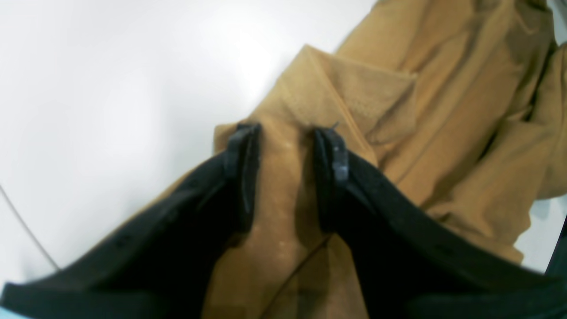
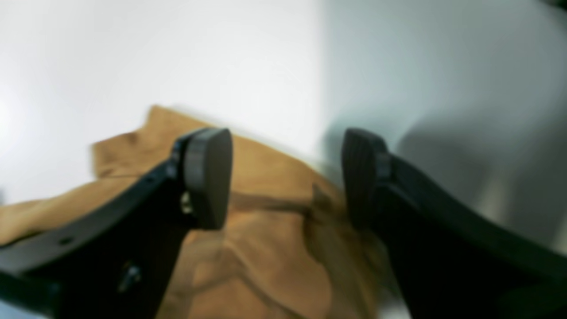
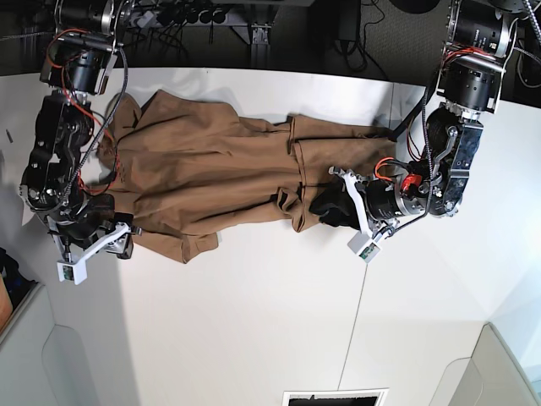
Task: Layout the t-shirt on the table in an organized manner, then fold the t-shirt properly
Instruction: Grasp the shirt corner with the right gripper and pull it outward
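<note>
The tan-brown t-shirt lies lengthwise across the back half of the white table, wrinkled and bunched near its middle. My left gripper is low at the shirt's right-hand end. In the left wrist view a raised fold of the t-shirt shows through the gap between the fingers of that gripper, which is part open above it. My right gripper is at the shirt's near left corner. In the right wrist view it stands open just above the t-shirt, with nothing between the pads.
A thin dark seam runs across the table towards the front edge. Cables and dark equipment line the far edge. Both arm bases stand at the back corners. A grey surface lies beside the table's left edge.
</note>
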{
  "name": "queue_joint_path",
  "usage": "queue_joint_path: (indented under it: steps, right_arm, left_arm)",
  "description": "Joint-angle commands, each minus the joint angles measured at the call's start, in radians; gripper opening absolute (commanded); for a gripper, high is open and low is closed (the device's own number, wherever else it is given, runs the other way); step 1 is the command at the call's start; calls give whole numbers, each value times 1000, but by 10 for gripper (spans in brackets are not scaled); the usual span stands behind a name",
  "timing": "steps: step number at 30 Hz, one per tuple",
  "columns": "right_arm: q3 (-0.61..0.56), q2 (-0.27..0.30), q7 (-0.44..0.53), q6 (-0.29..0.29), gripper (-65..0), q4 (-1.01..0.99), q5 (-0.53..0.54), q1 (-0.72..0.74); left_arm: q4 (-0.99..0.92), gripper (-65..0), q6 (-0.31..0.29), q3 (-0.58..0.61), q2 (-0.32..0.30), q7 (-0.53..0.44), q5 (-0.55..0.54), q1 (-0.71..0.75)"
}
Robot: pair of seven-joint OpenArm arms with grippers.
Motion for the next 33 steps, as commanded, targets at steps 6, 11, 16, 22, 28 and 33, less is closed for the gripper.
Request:
queue_joint_path:
  steps: [6, 11, 16, 22, 28, 33]
  right_arm:
    - [-89, 7, 27, 15, -264, -57, 21, 82]
    - [-198, 7, 32, 14, -264, -145, -23, 82]
    - [-226, 8, 44, -23, -301, -174, -58, 79]
    - [-226, 7, 38, -19, -650, -137, -58, 79]
    - [-222, 8, -31, -18, -650, 51, -61, 38]
    - [-221, 56, -55, -9, -650, 233, -15, -82]
  left_arm:
    - [12, -409, -5, -6, -11, 24, -6, -21]
    - [12, -409, -5, -6, -11, 27, -10, -21]
    - [12, -409, -5, -6, -11, 27, -13, -21]
    - [12, -409, -5, -6, -11, 27, -13, -21]
    - [12, -409, -5, -6, -11, 27, 0, -21]
    - [12, -409, -5, -6, -11, 29, 3, -21]
